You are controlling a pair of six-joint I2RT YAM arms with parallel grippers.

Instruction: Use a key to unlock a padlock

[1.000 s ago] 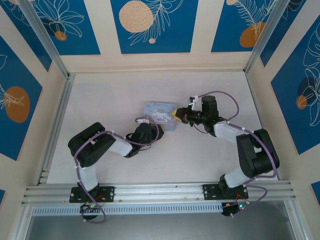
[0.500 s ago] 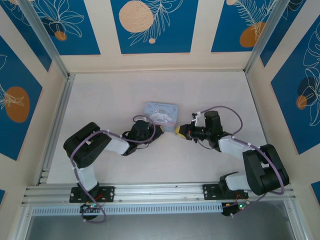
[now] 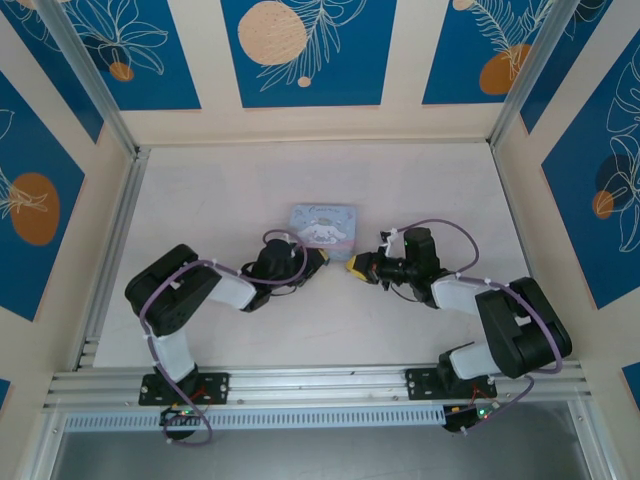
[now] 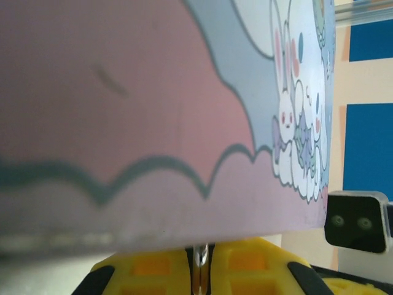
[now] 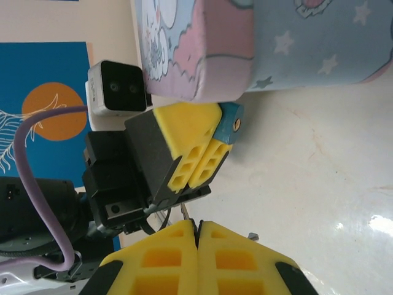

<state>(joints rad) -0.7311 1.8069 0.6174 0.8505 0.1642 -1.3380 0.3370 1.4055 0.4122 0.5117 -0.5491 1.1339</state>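
1. Pale table (image 3: 200, 200) inside blue-panelled walls. A light-blue cartoon tin (image 3: 322, 222) sits mid-table, with both arms meeting just in front of it.
2. Left gripper (image 5: 212, 144) is clamped on the padlock (image 5: 230, 120). The small blue block sticks out past the yellow fingertips, just under the tin's corner. It looks held out this way so the keyhole end stays exposed.
3. Right gripper (image 5: 196, 230) is fully closed, pinching the key (image 5: 183, 211). Only a thin sliver pokes out between the tips.
4. The key's long axis runs along the right fingers, tip towards the left gripper.
5. The padlock's small dark hole faces the right wrist camera.
6. My read is that the key points at the left fingers, off to the side of the hole, and needs lateral correction before insertion.
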